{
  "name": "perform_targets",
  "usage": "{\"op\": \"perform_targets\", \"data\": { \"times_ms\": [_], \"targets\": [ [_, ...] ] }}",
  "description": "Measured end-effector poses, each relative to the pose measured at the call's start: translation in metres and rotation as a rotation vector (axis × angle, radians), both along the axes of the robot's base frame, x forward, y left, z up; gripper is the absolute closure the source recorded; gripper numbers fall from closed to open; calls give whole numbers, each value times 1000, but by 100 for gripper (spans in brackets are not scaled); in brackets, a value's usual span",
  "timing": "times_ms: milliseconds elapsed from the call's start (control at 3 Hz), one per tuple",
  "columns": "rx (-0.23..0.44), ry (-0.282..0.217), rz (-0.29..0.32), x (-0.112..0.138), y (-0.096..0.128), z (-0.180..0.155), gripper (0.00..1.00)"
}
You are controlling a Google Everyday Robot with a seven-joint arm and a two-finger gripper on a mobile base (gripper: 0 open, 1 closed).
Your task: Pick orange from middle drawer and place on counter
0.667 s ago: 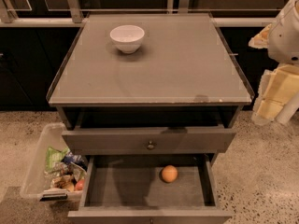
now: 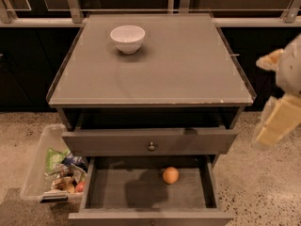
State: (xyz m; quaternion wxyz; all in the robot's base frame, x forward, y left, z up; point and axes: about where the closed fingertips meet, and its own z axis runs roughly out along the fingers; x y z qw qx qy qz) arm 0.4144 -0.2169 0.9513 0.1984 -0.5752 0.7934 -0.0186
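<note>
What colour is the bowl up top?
The small round bowl is white, camera view; the cream pincer hovers right of the grey counter.

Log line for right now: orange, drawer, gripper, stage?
orange: on drawer floor, untouched | drawer: open | gripper: right of counter, far from orange | bowl: on counter | stage: pick not started

Speckled beige floor (image 2: pixel 265 185), dark wall (image 2: pixel 23 79) behind with metal posts (image 2: pixel 73 4); clear plastic bin (image 2: pixel 37 161) of packets (image 2: pixel 59 160) at left
</note>
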Motion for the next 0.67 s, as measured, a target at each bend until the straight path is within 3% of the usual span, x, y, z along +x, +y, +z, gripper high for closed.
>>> {"op": "perform_targets", "data": {
  "times_ms": [333,667],
  "targets": [
    [129,40,-78,-17,1,-67,0],
    [213,117,-116,-20,17,-151,0]
  ]
}}
